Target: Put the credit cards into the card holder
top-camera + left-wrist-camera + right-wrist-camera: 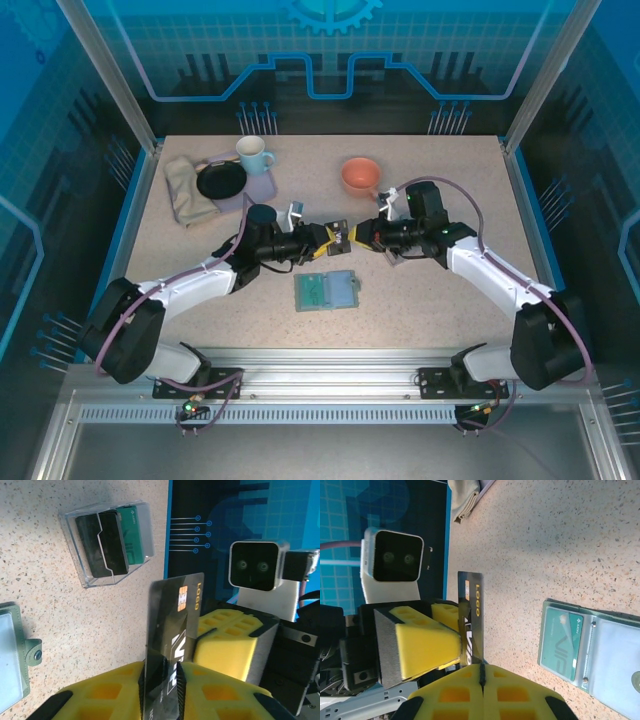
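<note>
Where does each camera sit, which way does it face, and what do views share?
Top external: above and behind the bases, looking down on the table; left arm, right arm, left pincer meeting right pincer.
Left wrist: on its arm, facing the right pincer over its own fingers; clear box beyond.
Right wrist: on its arm, facing the left pincer over its own fingers; card holder beside.
Shared: both wrist views show the black card.

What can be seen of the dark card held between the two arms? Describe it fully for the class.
The dark card is thin, glossy and plastic-looking, black with a gold chip, gold "LOGO" lettering and pale "VIP" letters. It is flat and unbent, held off the table near its middle, just beyond the card holder. The left arm's fingers are closing around one end and the right arm's fingers pinch the other; nothing else touches it.
</note>
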